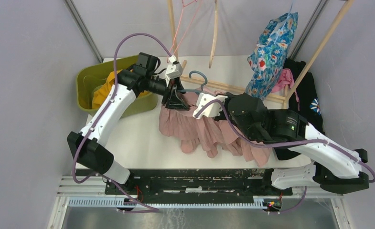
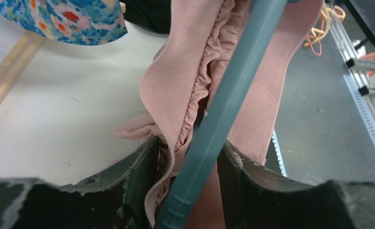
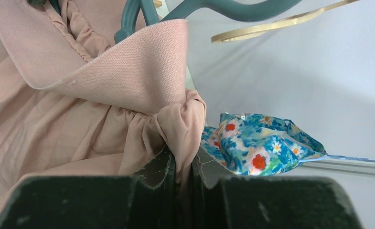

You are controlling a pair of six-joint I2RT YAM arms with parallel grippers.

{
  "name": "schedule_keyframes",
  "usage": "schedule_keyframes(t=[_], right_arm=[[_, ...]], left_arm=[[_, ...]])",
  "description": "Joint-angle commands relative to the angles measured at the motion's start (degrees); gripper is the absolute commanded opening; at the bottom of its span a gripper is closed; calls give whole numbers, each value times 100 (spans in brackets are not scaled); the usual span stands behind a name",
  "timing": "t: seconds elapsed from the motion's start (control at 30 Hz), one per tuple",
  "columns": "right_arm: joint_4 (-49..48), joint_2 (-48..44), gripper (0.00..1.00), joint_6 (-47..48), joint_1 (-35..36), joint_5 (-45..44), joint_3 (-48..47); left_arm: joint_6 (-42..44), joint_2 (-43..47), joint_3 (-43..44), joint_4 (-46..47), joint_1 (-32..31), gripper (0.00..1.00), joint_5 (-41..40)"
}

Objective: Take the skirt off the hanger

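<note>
Lilac walls are closing in on three sides of a white worktop (image 1: 137,138), and both arms are reaching in from its near edge toward the middle. A pink skirt (image 1: 199,131) is sprawling across the centre of the worktop. Its ruffled hem is trailing toward the near edge on the right, while its waistband is lifting up near the far edge.

A wooden rack (image 1: 321,47) is standing along the far edge, one pole slanting up over the far right corner. A blue floral garment (image 1: 271,52) is hanging over that corner, with a black garment (image 1: 309,95) draping down just beside it along the right edge. A green bin (image 1: 87,81) is sitting at the far left corner, with a yellow cloth (image 1: 101,93) lying inside it.

A teal hanger (image 2: 233,81) is running through the skirt's waistband, its hook poking out toward the far edge.

The left pincer (image 2: 189,143) is clamping across the hanger bar, with a gathered fold of waistband caught between the bar and one finger. The right pincer (image 3: 183,164) is closing tightly on a bunched corner of the skirt at the other end of the waistband, where the flat elastic band is folding over just above its fingers.
</note>
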State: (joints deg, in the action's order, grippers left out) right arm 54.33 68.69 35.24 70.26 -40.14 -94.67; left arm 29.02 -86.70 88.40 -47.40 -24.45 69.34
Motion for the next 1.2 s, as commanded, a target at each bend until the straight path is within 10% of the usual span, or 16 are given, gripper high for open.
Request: schedule_keyframes(t=[0.0,0.4,0.8,1.17], right_arm=[[-1121,190,1,-62,40,421,-249],[-1579,295,1,76,-6,661,46],[-2209,420,1,-48,-377,493,153],[-2455,629,1,-553,-1174,1121,-10]], left_arm=[[2415,-233,880,-2349,-148,15,488],[211,-880,767,-656,-49,35,-3501],[-2523,-1099,1522,718,1456,43,-4013],[-2483,-1023,1074,2145,1577,56,-4864]])
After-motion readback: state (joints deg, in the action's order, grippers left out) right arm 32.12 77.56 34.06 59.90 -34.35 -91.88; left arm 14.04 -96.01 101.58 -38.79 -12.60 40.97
